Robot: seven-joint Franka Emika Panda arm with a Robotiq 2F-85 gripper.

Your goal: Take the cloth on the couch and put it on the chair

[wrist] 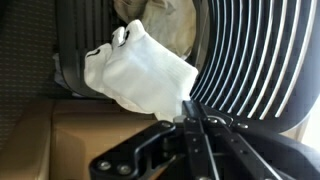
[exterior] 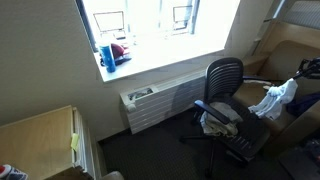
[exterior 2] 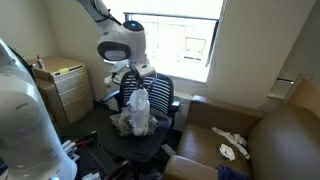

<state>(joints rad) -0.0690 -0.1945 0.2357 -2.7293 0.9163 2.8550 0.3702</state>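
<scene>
The gripper [wrist: 190,112] is clenched on one corner of the white cloth [wrist: 140,70]. In the wrist view the white cloth spreads from the fingertips toward 10 o'clock, and the ribbed backrest of the black office chair [wrist: 255,60] stands at 2 o'clock. In an exterior view the white cloth [exterior 2: 138,104] hangs over the chair seat, in front of the backrest, but I cannot tell if its lower end touches the seat; the brown couch [exterior 2: 285,140] lies at 4 o'clock from the chair.

A radiator [exterior: 160,105] sits beneath the bright window [exterior: 140,25].
</scene>
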